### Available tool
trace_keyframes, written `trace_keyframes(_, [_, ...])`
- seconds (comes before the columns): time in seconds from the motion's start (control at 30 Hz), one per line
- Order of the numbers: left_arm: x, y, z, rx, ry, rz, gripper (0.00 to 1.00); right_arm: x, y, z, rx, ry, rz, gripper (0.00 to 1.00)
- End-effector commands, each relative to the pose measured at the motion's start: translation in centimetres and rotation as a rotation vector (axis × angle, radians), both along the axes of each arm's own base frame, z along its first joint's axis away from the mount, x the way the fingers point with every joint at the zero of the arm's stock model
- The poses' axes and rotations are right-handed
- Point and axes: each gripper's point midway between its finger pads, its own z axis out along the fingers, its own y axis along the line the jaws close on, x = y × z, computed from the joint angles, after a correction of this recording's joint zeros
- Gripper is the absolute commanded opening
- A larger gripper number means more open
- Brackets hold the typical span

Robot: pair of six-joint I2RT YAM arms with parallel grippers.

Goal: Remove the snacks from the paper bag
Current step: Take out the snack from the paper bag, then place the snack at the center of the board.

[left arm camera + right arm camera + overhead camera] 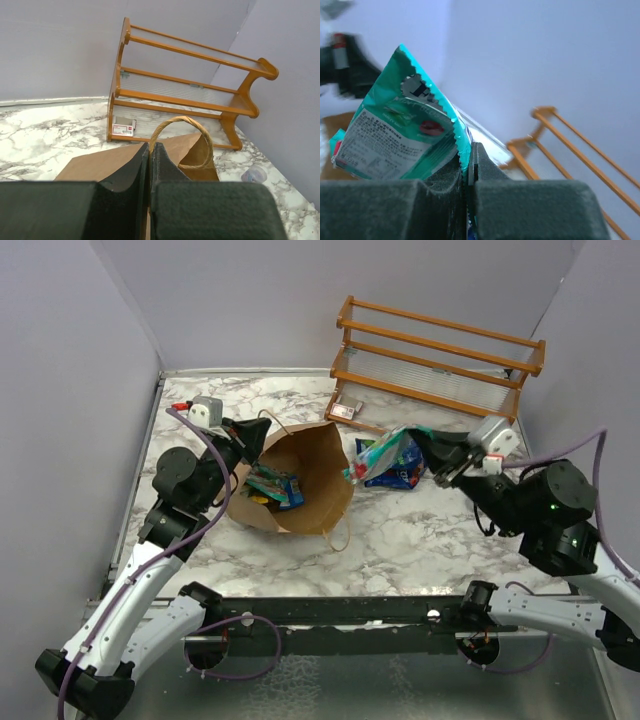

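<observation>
- The right hand [468, 151] is clamped on a shiny teal-green foil snack packet [400, 135], which is outside the bag, next to a blue foil packet [402, 476] on the marble tabletop [400, 540].
- The left hand [150, 149] is closed, pinching the twisted handle of the large brown kraft paper bag [320, 465].
- Several packets [275, 487] lie inside the bag, so the task looks partway done.

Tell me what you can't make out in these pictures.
- Top view: how many snacks remain in the bag; its wall hides the deeper ones.
- Right wrist view: print on the teal packet, blurred; the right pincer hides its lower edge.
- Left wrist view: the bag's inside, hidden by the left pincer.
- Box label, too small in the top view.
</observation>
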Motion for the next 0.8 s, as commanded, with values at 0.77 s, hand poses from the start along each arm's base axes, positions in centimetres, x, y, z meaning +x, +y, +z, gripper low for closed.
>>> trace_keyframes(0.77, [0.1,0.9,2.1,0.016,-0.054,0.048,0.00,4.7,-2.1,-27.8,-0.027,0.953,-0.442,0.01])
